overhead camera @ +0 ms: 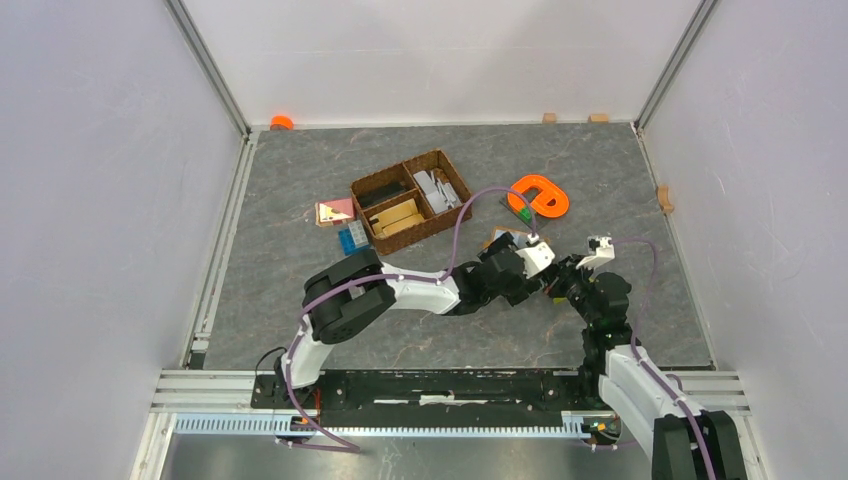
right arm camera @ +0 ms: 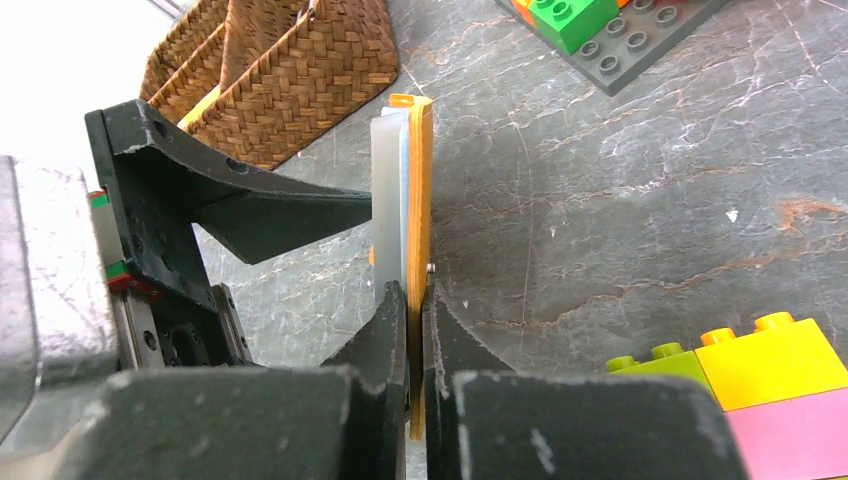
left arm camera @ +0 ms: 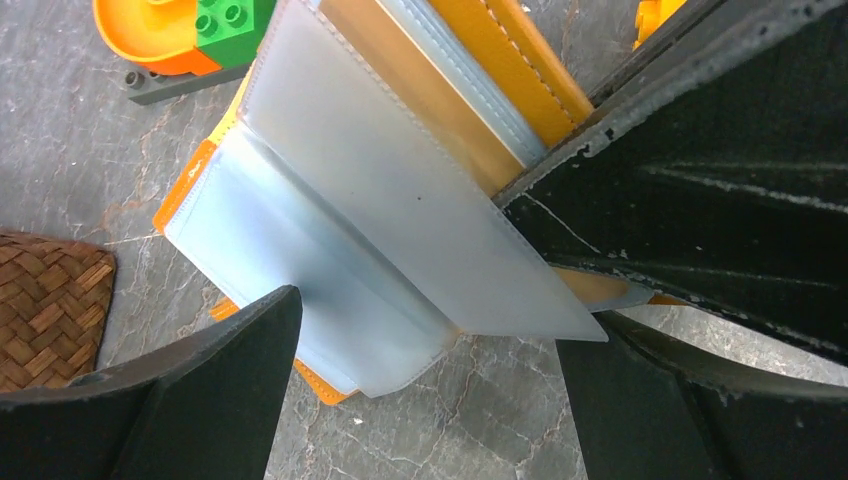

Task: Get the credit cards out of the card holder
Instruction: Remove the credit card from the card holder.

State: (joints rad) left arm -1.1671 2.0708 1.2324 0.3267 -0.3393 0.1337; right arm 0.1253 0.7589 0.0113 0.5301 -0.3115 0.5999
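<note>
right fingers (right arm camera: 395,335) clamped on card holder (right arm camera: 420,200) edge, holder near bench (overhead camera: 290,290) middle, toward right edge. left fingers (left arm camera: 235,365) wide, either side of clear sleeves (left arm camera: 380,210).

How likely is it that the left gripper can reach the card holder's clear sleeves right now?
Probably yes: the left gripper is open with a finger on either side of the clear sleeves of the card holder, nothing between. The right gripper pinches the holder's edge.

Lab test cell: white walls (overhead camera: 440,55), alu frame (overhead camera: 212,70).
</note>
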